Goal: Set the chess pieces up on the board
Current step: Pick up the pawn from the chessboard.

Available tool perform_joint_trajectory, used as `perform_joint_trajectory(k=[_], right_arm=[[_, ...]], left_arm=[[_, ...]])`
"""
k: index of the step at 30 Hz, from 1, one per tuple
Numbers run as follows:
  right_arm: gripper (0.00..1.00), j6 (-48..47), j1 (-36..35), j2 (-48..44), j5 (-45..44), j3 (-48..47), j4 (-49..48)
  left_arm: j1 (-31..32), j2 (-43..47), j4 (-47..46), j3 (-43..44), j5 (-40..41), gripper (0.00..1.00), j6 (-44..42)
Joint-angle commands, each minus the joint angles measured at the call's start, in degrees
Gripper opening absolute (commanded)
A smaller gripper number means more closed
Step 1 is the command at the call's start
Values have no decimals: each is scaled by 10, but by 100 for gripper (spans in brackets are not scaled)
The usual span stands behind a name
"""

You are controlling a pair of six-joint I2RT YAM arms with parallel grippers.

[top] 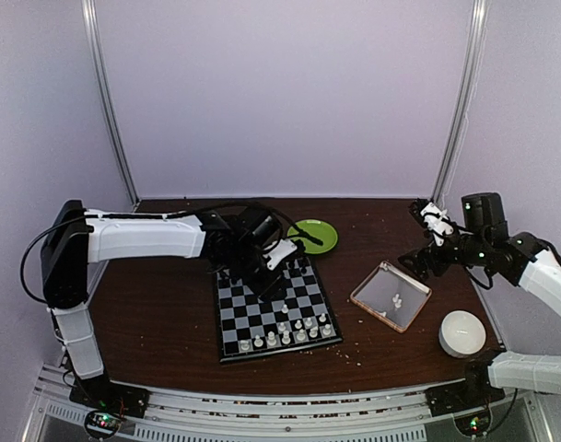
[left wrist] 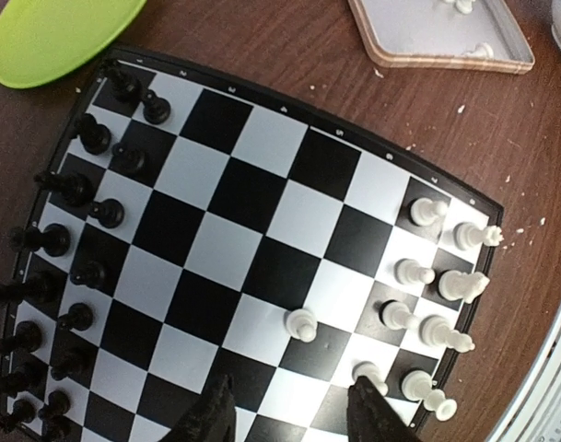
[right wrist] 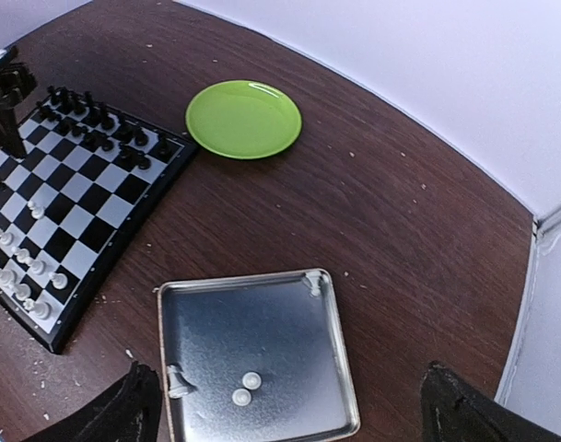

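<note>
A dark brown wooden desk fills the scene, with a white robot arm reaching in from each side.

The left arm stretches toward the desk's middle. Its gripper hangs over the far half of the board, with its two dark fingers spread and nothing between them. The right arm is raised near the right edge. Its gripper is spread wide above a tray and is also empty.

The board, in black and pale checks, lies at the centre of the desk, nearer the front edge. A silver square tray sits to its right, between the board and the right edge. A lime green plate rests just beyond the board's far right corner. A round white bowl-like object sits near the front right corner.

The white chess pieces stand mostly in two part-filled rows along the board's front edge. One white pawn stands alone, further in. A few more white pieces lie in the tray. Black chessmen line the board's far edge.
</note>
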State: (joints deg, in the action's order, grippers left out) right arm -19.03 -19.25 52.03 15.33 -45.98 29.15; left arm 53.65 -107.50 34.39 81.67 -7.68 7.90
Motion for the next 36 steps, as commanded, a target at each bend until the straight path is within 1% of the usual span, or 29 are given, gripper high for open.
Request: perform_joint_trajectory(k=[1, 6, 13, 20, 27, 36], right_arm=[[98, 11, 53, -35, 61, 35, -76], [98, 3, 58, -25, 85, 30, -71], [100, -12, 58, 3, 88, 22, -58], [100, -16, 58, 19, 88, 17, -53], [100, -17, 57, 25, 90, 16, -49], [100, -17, 58, 25, 91, 16, -48]], left_arm=[[13, -33, 36, 42, -15, 44, -23], [16, -87, 56, 85, -16, 43, -20], [20, -118, 68, 116, -3, 37, -20], [21, -126, 76, 118, 8, 27, -21], [23, -131, 78, 114, -1, 25, -21], [23, -128, 88, 113, 9, 13, -21]])
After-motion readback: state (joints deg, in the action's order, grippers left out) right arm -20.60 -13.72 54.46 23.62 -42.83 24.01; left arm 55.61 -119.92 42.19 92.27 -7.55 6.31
